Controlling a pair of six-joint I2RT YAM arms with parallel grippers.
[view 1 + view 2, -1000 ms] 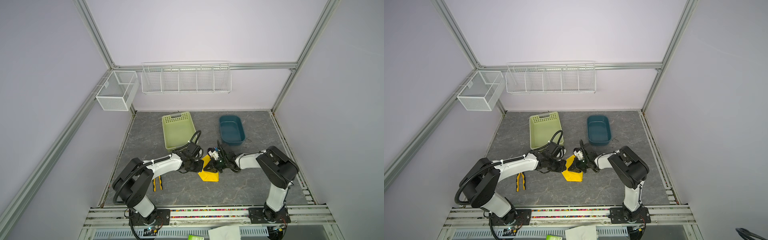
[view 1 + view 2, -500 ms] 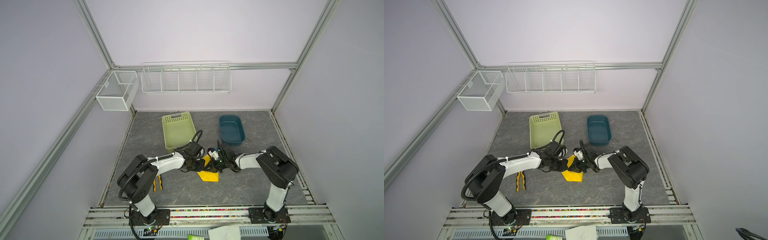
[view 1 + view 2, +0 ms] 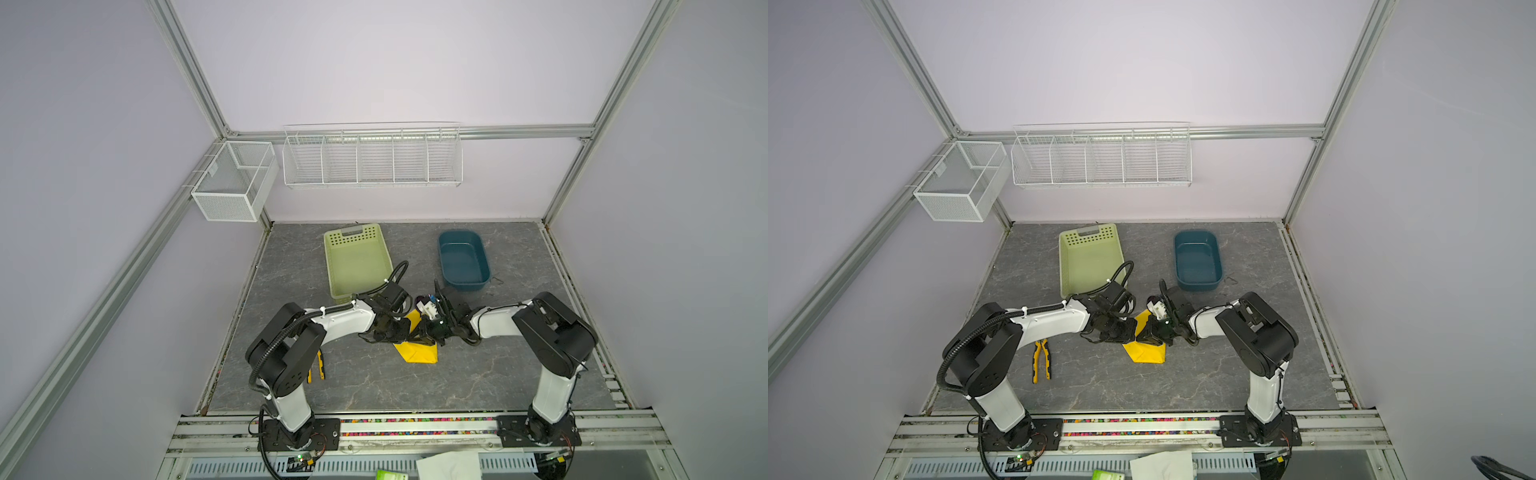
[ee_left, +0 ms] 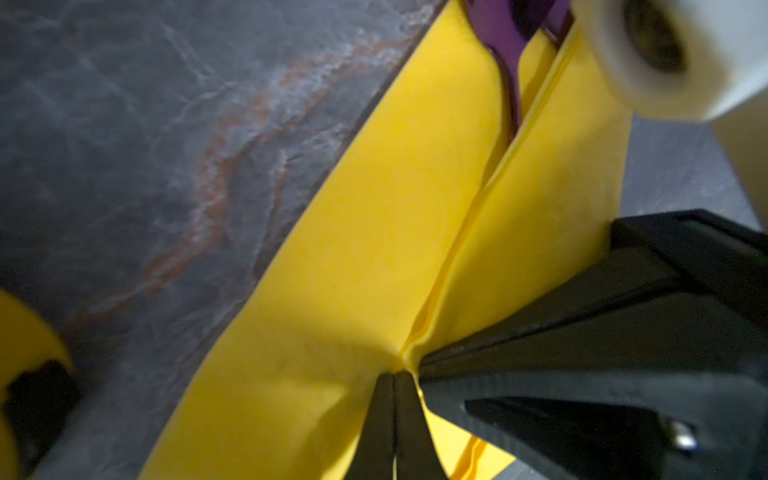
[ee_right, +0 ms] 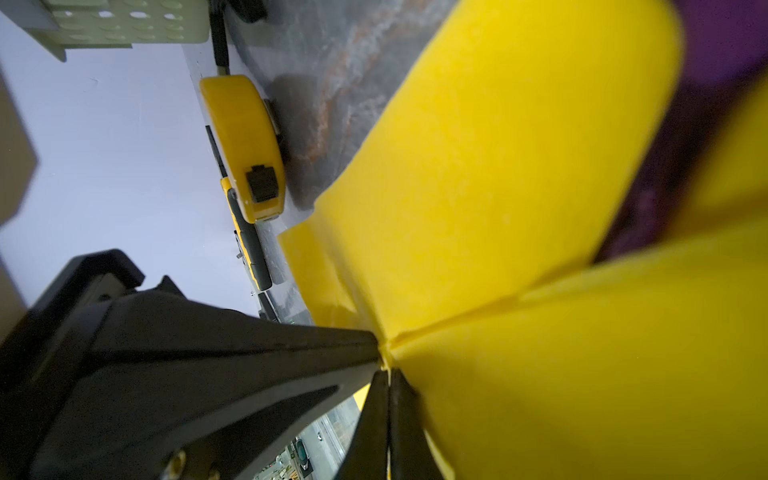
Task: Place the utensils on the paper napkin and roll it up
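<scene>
The yellow paper napkin [image 3: 417,352] [image 3: 1146,352] lies folded over at the middle of the table in both top views. My left gripper [image 3: 406,336] [image 4: 392,374] and right gripper [image 3: 423,337] [image 5: 388,374] meet tip to tip over its middle. Each is shut and pinches the same raised crease of the napkin [image 4: 374,228] [image 5: 498,166]. A purple utensil head [image 4: 505,54] [image 5: 727,62] pokes out from inside the fold. The rest of the utensils is hidden under the paper.
A yellow tape measure [image 5: 245,141] stands on the table close beside the napkin. Yellow-and-black pliers [image 3: 1041,359] lie by the left arm. A green basket [image 3: 353,230] and a blue tub [image 3: 463,286] sit behind the grippers. White wire baskets [image 3: 372,156] hang on the back wall.
The left arm's elbow has swung in toward the middle. Both grippers have stayed shut at the napkin, which keeps much the same shape.
</scene>
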